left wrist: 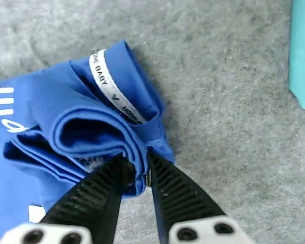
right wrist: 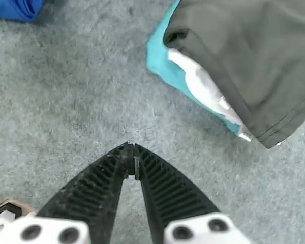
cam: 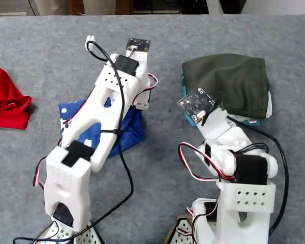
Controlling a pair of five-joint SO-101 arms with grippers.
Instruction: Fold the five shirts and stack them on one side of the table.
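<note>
Left end effector (left wrist: pixel 139 163) pinches a fold of the rumpled blue shirt (left wrist: pixel 66 122); right end effector (right wrist: pixel 131 151) is pressed together.

The light is bright, soft and even, and it comes from above. The left arm (cam: pixel 104 109) throws only a faint, wide shadow on the grey table (cam: pixel 30 56). Just ahead of the left gripper (left wrist: pixel 137 165), the folds of the blue shirt (left wrist: pixel 66 117) hold deeper shadow. Beyond the right gripper (right wrist: pixel 131 152), a thin shadow lies under the edge of the dark green shirt (right wrist: pixel 254 56).
</note>
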